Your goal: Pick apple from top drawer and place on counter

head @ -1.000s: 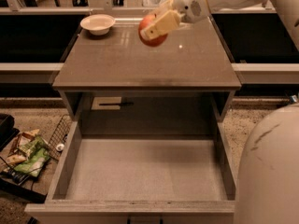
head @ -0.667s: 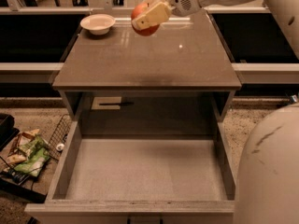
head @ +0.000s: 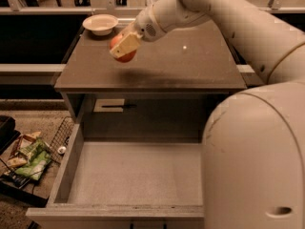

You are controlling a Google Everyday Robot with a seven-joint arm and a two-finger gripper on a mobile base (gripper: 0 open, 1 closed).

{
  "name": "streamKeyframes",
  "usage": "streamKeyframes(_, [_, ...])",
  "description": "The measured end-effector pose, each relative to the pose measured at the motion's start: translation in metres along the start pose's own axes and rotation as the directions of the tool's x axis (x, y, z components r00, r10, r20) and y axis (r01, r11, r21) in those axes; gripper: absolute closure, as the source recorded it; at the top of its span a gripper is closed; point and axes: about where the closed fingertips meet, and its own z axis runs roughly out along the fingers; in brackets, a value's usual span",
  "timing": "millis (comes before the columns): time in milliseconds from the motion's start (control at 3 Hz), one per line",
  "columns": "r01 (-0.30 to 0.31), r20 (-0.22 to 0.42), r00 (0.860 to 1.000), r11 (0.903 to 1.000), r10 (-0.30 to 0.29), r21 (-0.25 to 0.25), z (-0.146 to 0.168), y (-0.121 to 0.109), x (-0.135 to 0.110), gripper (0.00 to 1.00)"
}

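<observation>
The red-orange apple [head: 125, 55] is held in my gripper [head: 123, 47], whose cream fingers [head: 125, 44] are shut on it. The arm reaches in from the right and holds the apple just above the left-middle of the grey-brown counter [head: 190, 66]; a soft shadow lies on the counter under it. The top drawer [head: 136, 173] is pulled fully open below, and its grey floor holds nothing.
A shallow cream bowl [head: 100, 24] sits at the counter's back left corner. A wire basket and snack packets [head: 29, 159] lie on the floor to the left of the drawer. My own white body [head: 257, 166] fills the lower right.
The gripper has carried the apple to the left and lower, from above the counter's back middle to just over its left-middle, closer to the surface.
</observation>
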Motion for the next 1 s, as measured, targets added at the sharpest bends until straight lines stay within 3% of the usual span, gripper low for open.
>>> streamKeyframes(333, [0.012,-0.074,0.997,0.9996,-0.014,-0.025,0.046,0.011,0.019,1.0])
streamKeyframes(667, [0.033,-0.146,0.989,0.9994,-0.034,-0.013,0.076,0.022,0.036,1.0])
streamKeyframes(1000, [0.034,-0.154,0.987,0.9994,-0.035,-0.013,0.077,0.023,0.037,0.82])
